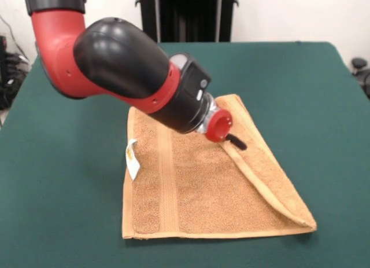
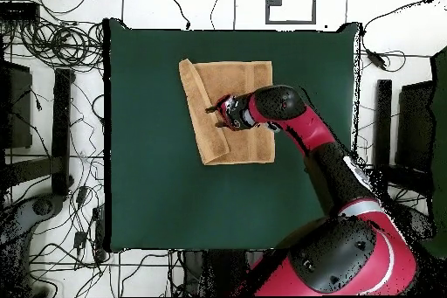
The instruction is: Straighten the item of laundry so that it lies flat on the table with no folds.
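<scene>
- You see the towel (image 1: 214, 187) lying on the table (image 1: 300, 88), toward its far side from the robot, with one side flap still folded over.
- You still need to open this flap; the rest is flat.
- The gripper (image 1: 236, 142) is over the fold; I cannot tell its state.
- The white label (image 1: 132, 158) has no readable writing.

wall (image 1: 289, 13) – plain white, behind the table | floor (image 2: 218, 2) – white, with black cables (image 2: 52, 32) lying in loops | dark stands (image 2: 61, 111) – on both sides | black post (image 1: 191, 13) – at the back
</scene>
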Controlling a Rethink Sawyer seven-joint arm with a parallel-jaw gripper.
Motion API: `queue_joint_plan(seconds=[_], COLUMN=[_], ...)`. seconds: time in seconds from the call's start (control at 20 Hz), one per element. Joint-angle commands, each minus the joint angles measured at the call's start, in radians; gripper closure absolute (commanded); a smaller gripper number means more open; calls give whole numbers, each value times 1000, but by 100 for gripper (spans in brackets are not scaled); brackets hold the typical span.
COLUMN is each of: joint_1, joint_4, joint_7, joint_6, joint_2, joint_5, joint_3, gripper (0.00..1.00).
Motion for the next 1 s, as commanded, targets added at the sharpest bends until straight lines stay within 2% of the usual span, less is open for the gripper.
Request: queue_joint_plan(seconds=[0.05, 0.5, 1.0], joint_1=[19, 16, 26], joint_4=[144, 163, 127], joint_7=[-2, 10, 21], joint_6=[-90, -125, -99], joint_2=[61, 84, 65], joint_5=[61, 71, 40], joint_3=[133, 167, 133], gripper=[0, 0, 0])
